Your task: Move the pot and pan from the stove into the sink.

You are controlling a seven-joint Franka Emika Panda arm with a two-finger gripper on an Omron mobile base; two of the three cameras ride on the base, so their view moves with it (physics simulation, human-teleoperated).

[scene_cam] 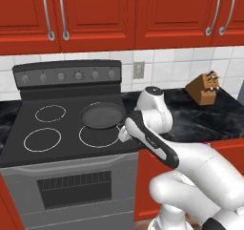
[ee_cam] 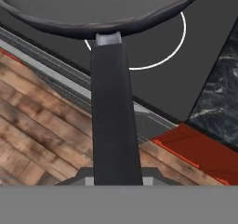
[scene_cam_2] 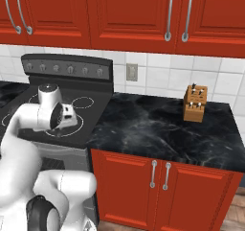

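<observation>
Gripper [scene_cam: 125,129] clamped on the pan [scene_cam: 102,115] handle (pan above stove [scene_cam: 28,129]'s near-right ring); next it needs carrying toward the sink.

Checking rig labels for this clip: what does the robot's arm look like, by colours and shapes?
Glossy white arm of rounded, bulbous segments, dark joint bands and a black strip along the forearm. The wrist has a round white cap with a dark disc. No cables or markings visible.

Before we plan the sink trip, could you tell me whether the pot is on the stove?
No: the stove carries just the pan.
</observation>
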